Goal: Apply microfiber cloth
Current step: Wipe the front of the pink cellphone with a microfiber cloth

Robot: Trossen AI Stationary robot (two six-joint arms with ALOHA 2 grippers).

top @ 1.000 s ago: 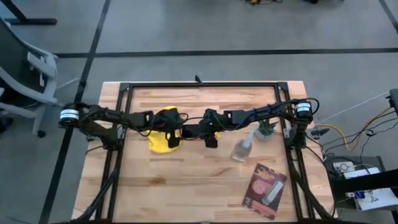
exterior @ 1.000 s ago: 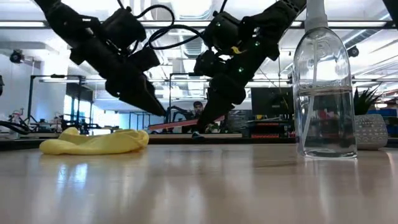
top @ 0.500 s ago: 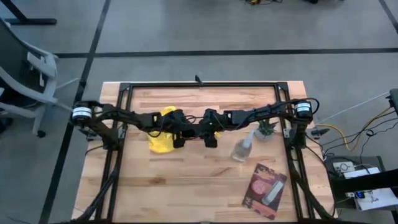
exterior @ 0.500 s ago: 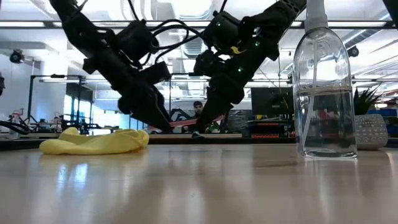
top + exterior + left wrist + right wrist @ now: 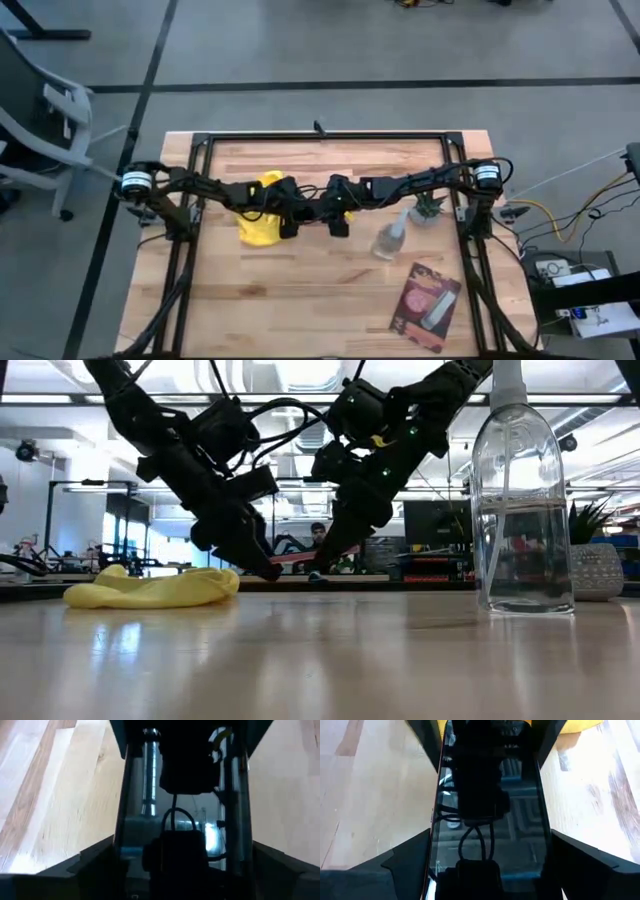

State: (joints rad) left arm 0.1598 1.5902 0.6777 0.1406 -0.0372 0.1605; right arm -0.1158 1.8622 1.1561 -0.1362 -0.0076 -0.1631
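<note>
The yellow microfiber cloth (image 5: 258, 228) lies crumpled on the table (image 5: 300, 300) left of centre, under my left arm; no gripper touches it (image 5: 150, 588). Just right of it, a dark glossy flat slab with a pinkish edge (image 5: 300, 560) hangs a little above the wood, tilted, between both grippers. My left gripper (image 5: 290, 218) is at its left end. My right gripper (image 5: 335, 215) is at its right end. The cloth's edge (image 5: 580, 725) shows beyond the slab in the right wrist view. My left gripper has the slab's left end between its two fingers, which lie against the two long edges (image 5: 120, 840). The fingers slant down from the table's left and run along the slab. The slab is clear of the table. My right gripper pinches the slab's right end by its two long edges (image 5: 434, 835) between its two fingers. The fingers slant down from the table's right and run along the slab, which is lifted clear and tilted, lower toward the cloth.
A clear spray bottle (image 5: 390, 238) stands right of the grippers, with a small potted plant (image 5: 430, 208) behind it. A pink-and-dark flat packet (image 5: 428, 305) lies near the front right corner. A dark frame (image 5: 320, 137) borders the table's far and side edges.
My left gripper has left its place over the cloth, going toward the table's right edge and down to the slab's left end. The cloth has stayed where it was. My right gripper and the slab have kept still.
</note>
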